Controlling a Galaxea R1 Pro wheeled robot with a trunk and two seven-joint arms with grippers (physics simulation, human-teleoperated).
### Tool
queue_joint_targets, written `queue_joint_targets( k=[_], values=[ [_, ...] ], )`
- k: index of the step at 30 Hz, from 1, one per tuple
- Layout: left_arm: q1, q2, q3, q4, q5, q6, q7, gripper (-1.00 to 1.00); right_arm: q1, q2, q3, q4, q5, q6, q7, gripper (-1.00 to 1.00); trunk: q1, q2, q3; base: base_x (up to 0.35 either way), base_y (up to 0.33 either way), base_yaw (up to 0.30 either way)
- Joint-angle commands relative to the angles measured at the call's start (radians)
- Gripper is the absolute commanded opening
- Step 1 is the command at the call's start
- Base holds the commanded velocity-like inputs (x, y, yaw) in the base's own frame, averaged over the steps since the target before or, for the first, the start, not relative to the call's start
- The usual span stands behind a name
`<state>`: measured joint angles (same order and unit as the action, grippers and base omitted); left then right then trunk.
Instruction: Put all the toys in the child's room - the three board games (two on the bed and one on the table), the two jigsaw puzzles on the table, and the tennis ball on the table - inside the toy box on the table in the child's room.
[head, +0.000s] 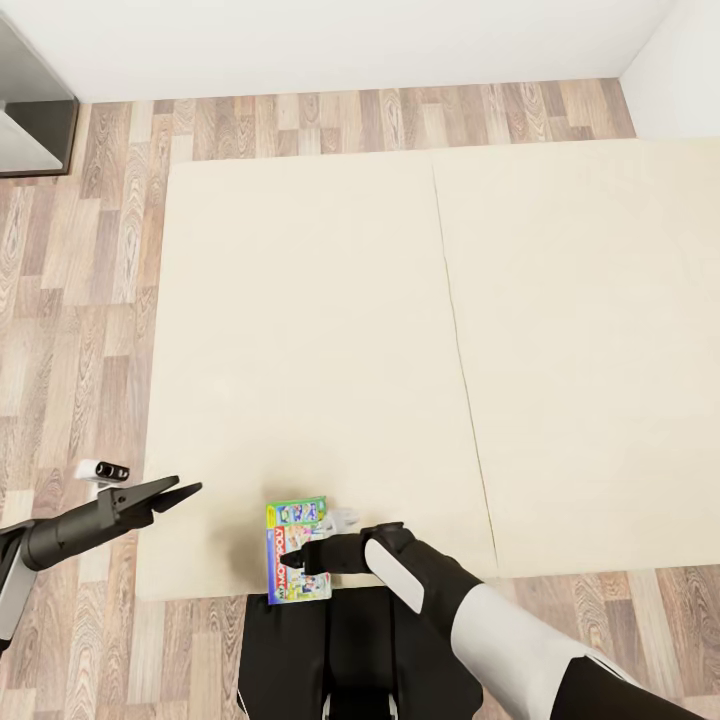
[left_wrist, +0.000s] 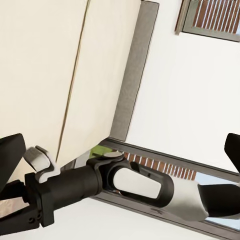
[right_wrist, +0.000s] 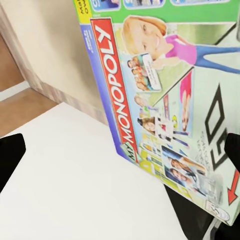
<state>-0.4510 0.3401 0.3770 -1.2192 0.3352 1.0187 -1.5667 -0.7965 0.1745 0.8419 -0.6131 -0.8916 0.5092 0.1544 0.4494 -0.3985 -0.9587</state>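
One board game, the Monopoly box (head: 297, 552), lies flat at the near edge of the bed (head: 330, 330), on its plain beige mattress. Its red banner and printed lid (right_wrist: 165, 100) sit close up in the right wrist view. My right gripper (head: 296, 557) hovers just over the box, open, with its dark fingertips (right_wrist: 10, 157) spread wide on either side and nothing held between them (right_wrist: 120, 150). My left gripper (head: 186, 491) is open above the bed's near left corner, a short way left of the box. Its wrist view (left_wrist: 120, 147) looks across at my right forearm.
Wood-plank floor (head: 70, 300) runs along the bed's left side and far end. A dark cabinet (head: 35, 115) stands at the far left against the white wall. A seam (head: 460, 350) splits the mattress. My black base (head: 320, 650) is against the bed's near edge.
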Motion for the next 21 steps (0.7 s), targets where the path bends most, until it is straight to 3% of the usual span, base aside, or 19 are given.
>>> queue_joint_targets(
  k=[1,21],
  values=[
    [0.0,0.0,0.001,0.0,-0.001,0.011,-0.004,1.0,-0.001,0.0,0.001,0.001,0.0,0.002,0.002,1.0,0.001,-0.002,-0.001,0.0,0.0,0.0],
    [0.0,-0.001,0.001,0.0,-0.001,0.011,-0.004,1.0,-0.001,0.0,0.0,0.008,0.0,0.003,-0.008,1.0,0.001,-0.002,-0.001,0.0,0.0,0.0]
  ],
)
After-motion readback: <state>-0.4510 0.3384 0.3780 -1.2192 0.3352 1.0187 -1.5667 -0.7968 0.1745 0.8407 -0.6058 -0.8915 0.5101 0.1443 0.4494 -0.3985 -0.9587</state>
